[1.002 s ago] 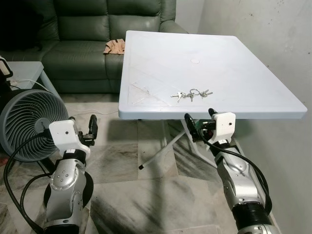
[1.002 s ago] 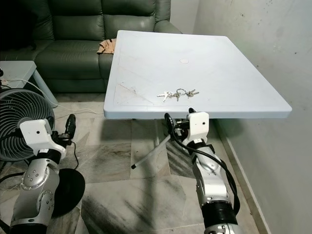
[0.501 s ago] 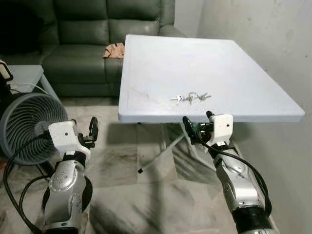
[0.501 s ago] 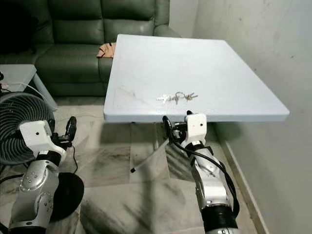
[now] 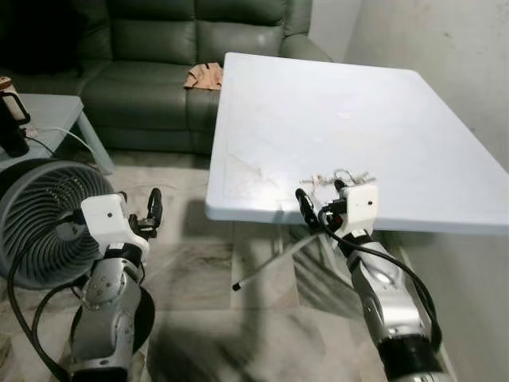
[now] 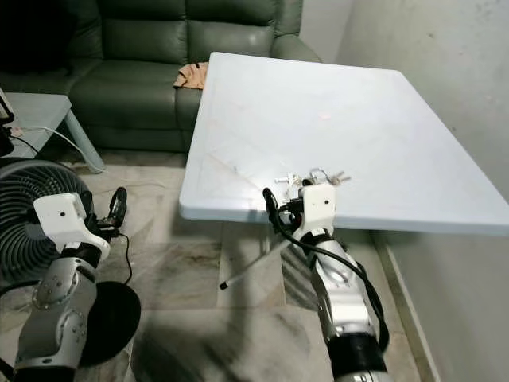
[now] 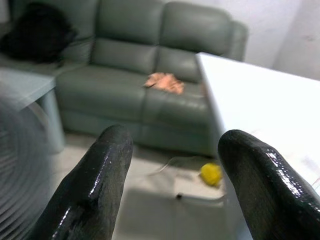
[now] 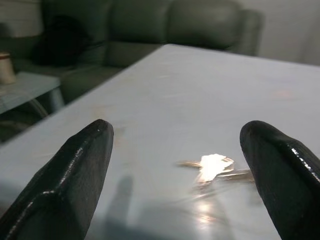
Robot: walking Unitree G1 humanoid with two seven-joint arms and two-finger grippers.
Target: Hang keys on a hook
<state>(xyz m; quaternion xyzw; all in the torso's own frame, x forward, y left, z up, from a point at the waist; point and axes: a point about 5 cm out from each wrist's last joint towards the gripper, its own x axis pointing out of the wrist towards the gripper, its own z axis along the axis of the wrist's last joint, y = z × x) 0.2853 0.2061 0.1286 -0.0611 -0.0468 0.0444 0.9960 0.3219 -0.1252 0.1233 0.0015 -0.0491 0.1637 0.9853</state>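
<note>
We find the keys (image 6: 312,177) lying flat on the white folding table (image 6: 382,119), near its front edge at roughly 6 o'clock of the tabletop. The right gripper (image 5: 320,200) is raised to that edge, just short of the keys, fingers spread wide and empty; the right wrist view shows the keys (image 8: 214,167) glinting between the fingertips. The left gripper (image 5: 139,211) hangs beside the floor fan (image 5: 44,215) at 9 o'clock, fingers also wide apart. A green sofa (image 5: 159,72) stands at 11 o'clock, an orange cloth (image 5: 203,76) on its seat. We can read no labels or writing.
</note>
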